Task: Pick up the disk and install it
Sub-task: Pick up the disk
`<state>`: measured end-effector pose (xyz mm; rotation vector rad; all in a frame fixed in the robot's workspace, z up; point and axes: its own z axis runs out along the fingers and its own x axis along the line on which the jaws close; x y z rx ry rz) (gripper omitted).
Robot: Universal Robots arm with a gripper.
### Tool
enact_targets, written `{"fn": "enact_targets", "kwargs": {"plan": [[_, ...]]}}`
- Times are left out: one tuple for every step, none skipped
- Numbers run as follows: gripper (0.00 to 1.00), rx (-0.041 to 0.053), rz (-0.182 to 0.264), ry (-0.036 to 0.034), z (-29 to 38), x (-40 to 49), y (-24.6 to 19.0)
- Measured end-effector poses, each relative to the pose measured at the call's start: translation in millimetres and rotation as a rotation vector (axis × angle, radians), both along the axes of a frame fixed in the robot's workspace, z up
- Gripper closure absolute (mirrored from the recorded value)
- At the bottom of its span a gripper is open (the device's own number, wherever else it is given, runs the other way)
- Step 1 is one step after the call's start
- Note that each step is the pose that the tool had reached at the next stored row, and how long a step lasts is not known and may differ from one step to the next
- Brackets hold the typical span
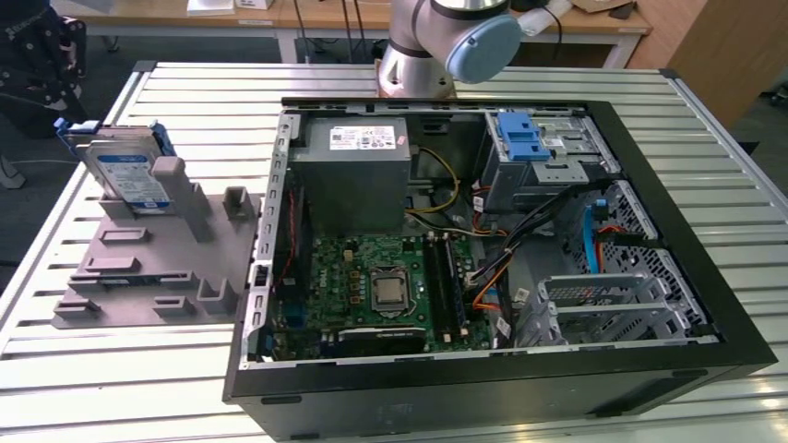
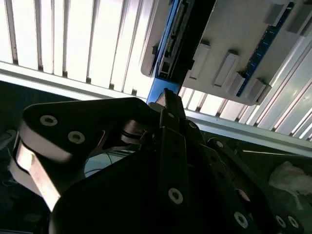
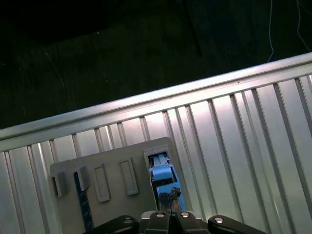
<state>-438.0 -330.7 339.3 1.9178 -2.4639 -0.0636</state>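
Your disk (image 1: 127, 175) stands on edge in the grey holder (image 1: 161, 263) at the exterior view's left. Its labelled face is turned toward that camera, and its blue bracket shows along the top and sides. The holder sits on the slatted desk (image 1: 197, 101), just beside the open case (image 1: 493, 397), which lies on its side.

In the first wrist view you look at the holder (image 3: 112, 180) with the disk (image 3: 162, 173) seen edge-on in its slot. The pincer (image 3: 169, 199) is lined up over that blue edge. The pincer is together, holding nothing, but from these views you cannot tell whether it touches the disk. In the second wrist view the disk's edge (image 2: 168, 44) runs away from the dark linkage of the pincer, with the holder (image 2: 234, 44) alongside it.

Inside the case, the power supply (image 1: 357, 175) fills the far corner on the exterior view's left. The drive cage (image 1: 548, 157) with its blue latch sits at the far corner on the exterior view's right. The board (image 1: 382, 286) lies nearer the camera. The arm's base (image 1: 412, 55) stands on the desk behind the case.
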Motion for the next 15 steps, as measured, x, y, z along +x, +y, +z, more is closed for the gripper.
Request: {"fn": "enact_targets", "kwargs": {"plan": [[0.89,0.0000,0.018,-0.0002,-0.1,0.0,0.0],[0.89,0.0000,0.036,-0.0004,-0.3,0.0,0.0],[0.89,0.0000,0.053,-0.0007,-0.3,0.0,0.0],[0.89,0.0000,0.068,-0.0012,-0.4,0.0,0.0],[0.89,-0.0001,0.082,-0.0019,-0.5,0.0,0.0],[0.89,-0.0001,0.095,-0.0026,-0.6,0.0,-0.1],[0.89,0.0000,0.101,-0.0034,-0.7,0.0,-0.1],[0.89,0.0000,0.102,-0.0038,-0.7,0.0,-0.1],[0.89,0.0000,0.102,-0.0039,-0.7,0.0,-0.1],[0.89,0.0000,0.102,-0.0039,-0.7,0.0,-0.1],[0.83,-0.0001,0.102,-0.0039,-0.7,0.0,-0.2],[0.83,-0.0001,0.102,-0.0039,-0.7,-0.1,-0.2],[0.77,-0.0001,0.102,-0.0038,-0.7,-0.1,-0.2],[0.77,-0.0001,0.102,-0.0039,-0.7,0.0,-0.2],[0.71,-0.0001,0.102,-0.0039,-0.7,0.0,-0.2]]}}
